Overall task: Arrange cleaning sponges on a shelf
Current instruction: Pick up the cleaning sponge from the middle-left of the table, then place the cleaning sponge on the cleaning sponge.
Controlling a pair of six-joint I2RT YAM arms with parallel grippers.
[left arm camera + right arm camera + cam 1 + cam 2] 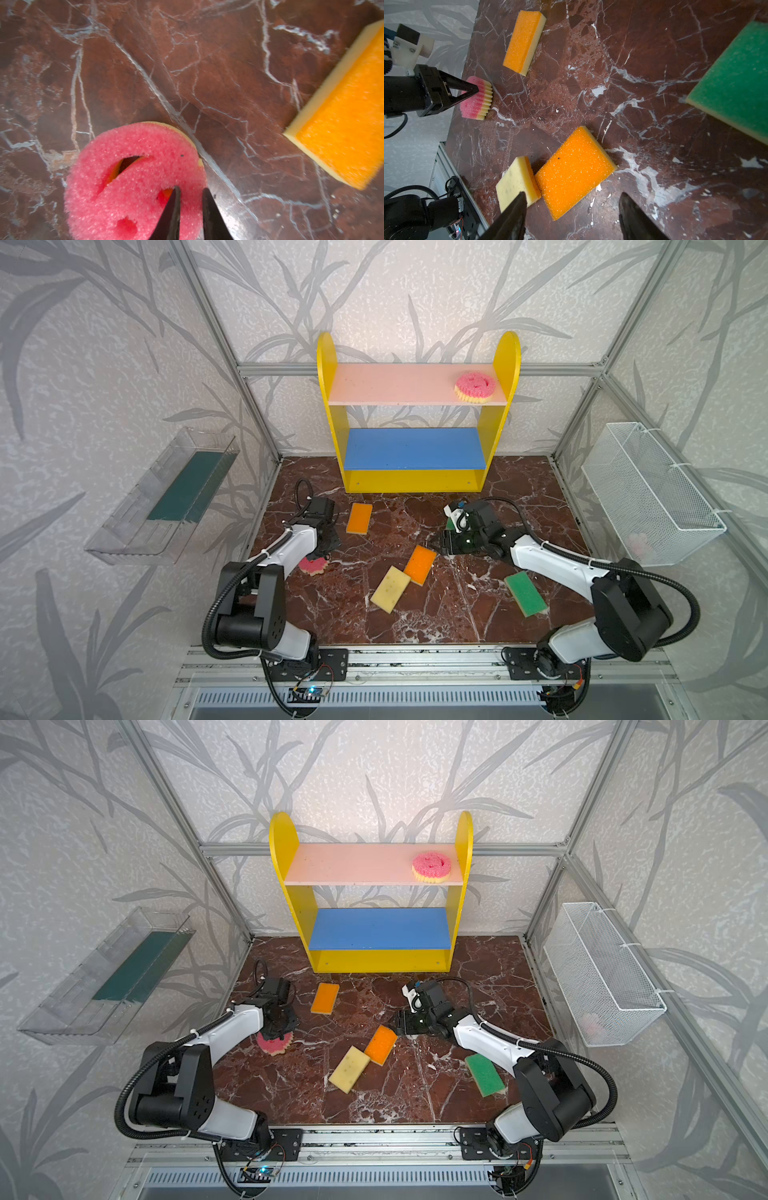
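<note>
The shelf [395, 383] stands at the back, with one round pink smiley sponge [475, 386] on its pale pink upper board. My left gripper [190, 188] is shut on the rim of another pink smiley sponge [133, 178] at the table's left edge [476, 99]. My right gripper [572, 194] hangs open, nothing between its fingers, just over an orange sponge [420, 565] that touches a yellow-side-up sponge [390, 589]. Another orange sponge [359, 518] lies in front of the shelf. A green sponge [525, 593] lies under the right forearm; another green one [451, 524] peeks from behind the right wrist.
A clear tray with a dark green liner [166, 493] hangs on the left wall. A white wire basket [648, 493] hangs on the right wall with something pale inside. Aluminium frame posts stand at the back corners, and a rail [415, 664] runs along the front.
</note>
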